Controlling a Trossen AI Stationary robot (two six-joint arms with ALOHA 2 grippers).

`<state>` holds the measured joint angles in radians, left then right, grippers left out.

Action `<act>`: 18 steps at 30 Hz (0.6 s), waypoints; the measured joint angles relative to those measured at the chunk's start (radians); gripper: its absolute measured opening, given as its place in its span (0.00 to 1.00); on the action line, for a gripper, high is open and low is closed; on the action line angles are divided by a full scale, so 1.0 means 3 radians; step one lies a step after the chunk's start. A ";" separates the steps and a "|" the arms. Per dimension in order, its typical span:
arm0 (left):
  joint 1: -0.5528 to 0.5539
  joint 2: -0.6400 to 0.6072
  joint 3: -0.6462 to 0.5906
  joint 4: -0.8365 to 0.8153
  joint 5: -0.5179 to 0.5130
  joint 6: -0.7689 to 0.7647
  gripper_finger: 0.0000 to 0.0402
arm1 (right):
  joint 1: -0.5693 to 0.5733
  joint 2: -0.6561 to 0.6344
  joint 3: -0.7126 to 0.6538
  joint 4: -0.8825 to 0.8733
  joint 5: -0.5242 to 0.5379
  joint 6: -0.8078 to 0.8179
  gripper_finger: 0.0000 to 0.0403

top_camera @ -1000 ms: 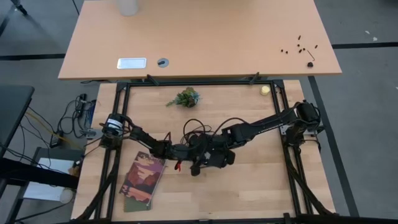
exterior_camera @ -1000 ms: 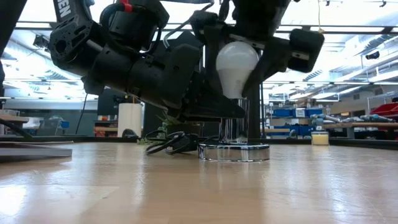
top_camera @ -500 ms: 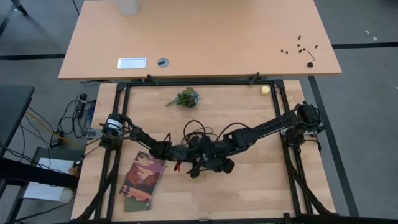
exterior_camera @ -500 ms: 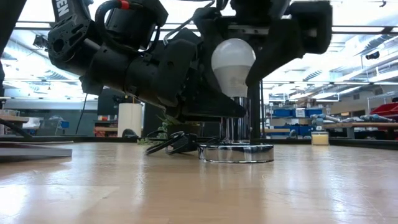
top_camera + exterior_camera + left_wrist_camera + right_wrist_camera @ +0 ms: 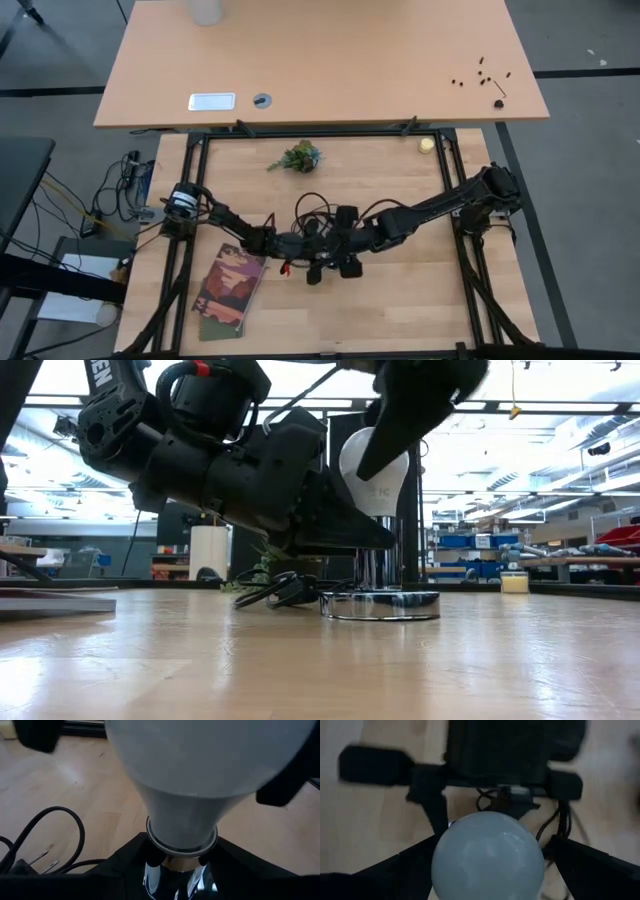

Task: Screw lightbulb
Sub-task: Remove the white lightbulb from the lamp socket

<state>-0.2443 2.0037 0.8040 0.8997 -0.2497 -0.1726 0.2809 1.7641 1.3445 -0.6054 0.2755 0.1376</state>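
Together, two tools seat the lightbulb [image 5: 374, 470].
Left tool [image 5: 182, 865] clenches the chrome socket [image 5: 378, 568] steady; right tool [image 5: 487, 865] is open around the bulb from above for twisting.

- Both dark arms reach in over the table [image 5: 400, 300] and meet near its middle.
- The left pincer [image 5: 300, 244] and right pincer [image 5: 345, 250] sit close together; their fingers cannot be made out.
- A black cord [image 5: 318, 205] loops just behind them.
- A book [image 5: 229, 291] lies beside the left arm.
- A small plant [image 5: 298, 157] and a pale yellow object [image 5: 427, 145] lie near the far edge.
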 joint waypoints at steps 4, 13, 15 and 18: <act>0.0003 0.0000 0.0000 0.0000 -0.0007 -0.0046 0.48 | -0.0052 0.0000 0.0000 -0.0020 -0.0031 0.0688 0.93; 0.0001 0.0000 0.0001 -0.0001 -0.0005 -0.0052 0.48 | -0.0057 0.0067 -0.0006 -0.0044 -0.0042 0.1111 0.92; 0.0001 0.0000 0.0001 -0.0003 -0.0002 -0.0050 0.48 | -0.0057 0.0091 -0.0003 -0.0044 -0.0043 0.0839 0.92; 0.0003 0.0000 0.0002 -0.0003 0.0031 -0.0053 0.48 | -0.0058 0.0098 -0.0004 -0.0066 -0.0038 0.0488 0.87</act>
<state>-0.2436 2.0037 0.8047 0.8989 -0.2405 -0.1886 0.2636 1.7934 1.3434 -0.6252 0.2642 0.2840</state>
